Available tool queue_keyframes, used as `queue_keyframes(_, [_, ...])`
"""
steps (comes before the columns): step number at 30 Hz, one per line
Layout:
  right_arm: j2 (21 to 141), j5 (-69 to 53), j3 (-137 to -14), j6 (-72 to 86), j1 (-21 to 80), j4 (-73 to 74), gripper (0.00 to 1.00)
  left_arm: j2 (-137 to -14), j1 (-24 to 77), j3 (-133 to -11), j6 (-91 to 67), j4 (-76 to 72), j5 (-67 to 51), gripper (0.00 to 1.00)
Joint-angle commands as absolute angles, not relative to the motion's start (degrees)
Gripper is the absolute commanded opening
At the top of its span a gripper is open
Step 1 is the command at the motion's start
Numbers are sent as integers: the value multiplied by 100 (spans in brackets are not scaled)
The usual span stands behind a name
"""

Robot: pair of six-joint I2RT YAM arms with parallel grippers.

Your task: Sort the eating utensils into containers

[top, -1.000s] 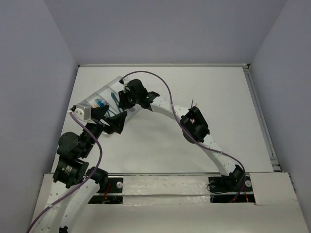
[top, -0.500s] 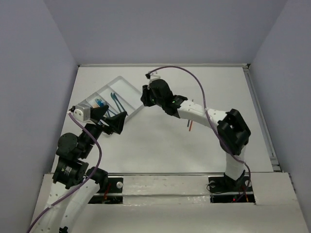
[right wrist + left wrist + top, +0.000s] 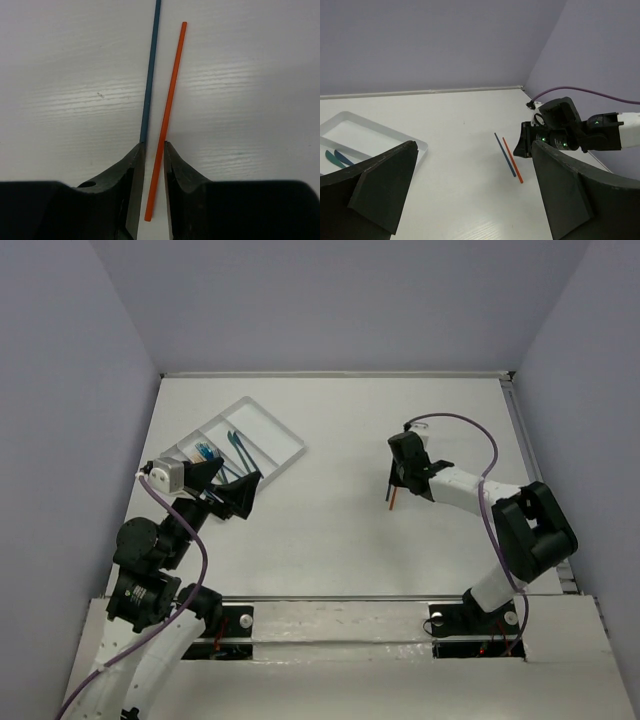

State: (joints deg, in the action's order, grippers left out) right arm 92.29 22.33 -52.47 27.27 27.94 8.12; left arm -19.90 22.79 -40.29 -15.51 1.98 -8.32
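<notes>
Two thin utensils lie side by side on the table, an orange one (image 3: 167, 110) and a dark blue one (image 3: 150, 75); both are plain straight sticks. My right gripper (image 3: 154, 150) is low over them, its jaws a narrow gap apart. The orange one runs between the jaws without being pinched, and the blue one passes under the left finger. In the top view the right gripper (image 3: 400, 478) is at mid right. My left gripper (image 3: 228, 490) is open and empty next to the translucent white tray (image 3: 283, 440), which holds teal utensils (image 3: 238, 448) and blue ones (image 3: 205, 451).
The left wrist view shows the tray's corner (image 3: 395, 137), the two loose utensils (image 3: 509, 159) and the right gripper (image 3: 522, 145) beyond them. Purple walls close in the table at the back and sides. A purple cable arcs over the right arm.
My right arm has swung from the tray at the left across to the right and come down over the orange and blue utensils. The left arm has not moved.
</notes>
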Motion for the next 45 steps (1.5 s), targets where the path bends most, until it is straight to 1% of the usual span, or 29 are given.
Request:
queue_keyframes(1, [9227, 2137, -5405, 2655, 2663, 598, 28, -1934, 2303, -4201, -1529, -88, -835, 99])
queue_keyframes(12, [9843, 1696, -5950, 2452, 2663, 686, 27, -1951, 2303, -4210, -1521, -88, -844, 99])
queue_keyframes(18, [10168, 1731, -6117, 2505, 2663, 870, 26, -1960, 2303, -4210, -1521, -88, -844, 99])
queue_keyframes(26, [10283, 1863, -6091, 2601, 2663, 958, 24, -1995, 2303, -4210, -1529, -97, -879, 99])
queue_keyframes(31, [10204, 1793, -5950, 2567, 2663, 818, 22, -2021, 2303, -4201, -1529, -105, -896, 99])
queue_keyframes(36, [9835, 1635, -5801, 2382, 2663, 501, 22, -2039, 2303, -4201, -1529, -114, -905, 99])
queue_keyframes(45, [9774, 1863, -5757, 2408, 2663, 563, 20, -2021, 2303, -4201, -1529, -105, -896, 99])
